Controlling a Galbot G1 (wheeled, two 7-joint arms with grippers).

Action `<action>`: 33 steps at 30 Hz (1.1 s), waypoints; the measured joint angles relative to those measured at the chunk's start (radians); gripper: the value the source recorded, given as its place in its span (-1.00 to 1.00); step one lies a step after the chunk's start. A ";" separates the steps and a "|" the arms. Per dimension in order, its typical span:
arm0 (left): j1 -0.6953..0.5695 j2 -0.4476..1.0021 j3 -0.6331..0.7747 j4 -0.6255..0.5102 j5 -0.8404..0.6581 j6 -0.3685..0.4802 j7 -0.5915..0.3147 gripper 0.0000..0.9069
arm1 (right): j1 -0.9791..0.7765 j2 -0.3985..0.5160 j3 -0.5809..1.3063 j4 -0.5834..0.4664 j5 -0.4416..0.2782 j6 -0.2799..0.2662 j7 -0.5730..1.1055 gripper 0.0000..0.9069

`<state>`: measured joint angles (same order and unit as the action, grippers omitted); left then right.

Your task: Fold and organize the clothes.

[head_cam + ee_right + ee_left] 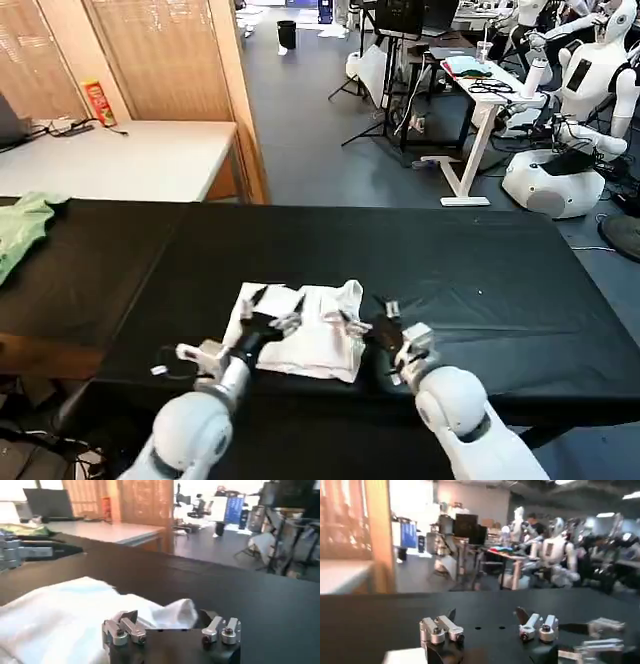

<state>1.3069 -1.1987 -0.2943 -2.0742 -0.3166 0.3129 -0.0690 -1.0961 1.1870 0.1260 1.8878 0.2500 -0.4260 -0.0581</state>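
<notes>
The clothes (pixel 308 335) are a white garment gathered into a rumpled, roughly folded bundle near the front edge of the black table (pixel 480 270). My left gripper (pixel 274 308) hovers over the bundle's left part, open, with nothing between its fingers. In the left wrist view the left gripper (pixel 487 614) stands over bare black tabletop, a white corner of the clothes (pixel 404 656) beside it. My right gripper (pixel 372 316) is at the bundle's right edge, also open. In the right wrist view a raised fold of the clothes (pixel 75 610) lies just beyond the open right gripper (pixel 170 616).
A green cloth (pixel 22 228) lies at the table's far left edge. Behind it stands a white table (pixel 130 160) with a red canister (pixel 98 102). White desks and other robots (pixel 585 90) fill the room at the back right.
</notes>
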 joint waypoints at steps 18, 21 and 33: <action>0.046 0.010 -0.036 -0.002 0.051 -0.017 -0.001 0.94 | 0.012 0.033 -0.043 -0.052 -0.170 -0.009 0.058 0.94; 0.046 0.009 -0.038 0.002 0.049 -0.023 0.000 0.94 | 0.000 0.045 0.000 -0.059 -0.185 -0.006 0.089 0.94; 0.022 0.004 -0.081 0.075 -0.083 -0.048 0.022 0.94 | -0.056 0.072 0.195 0.004 -0.130 0.012 0.145 0.94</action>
<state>1.3286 -1.1947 -0.3752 -1.9988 -0.3993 0.2653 -0.0470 -1.1523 1.2594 0.3206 1.8922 0.1202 -0.4143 0.0873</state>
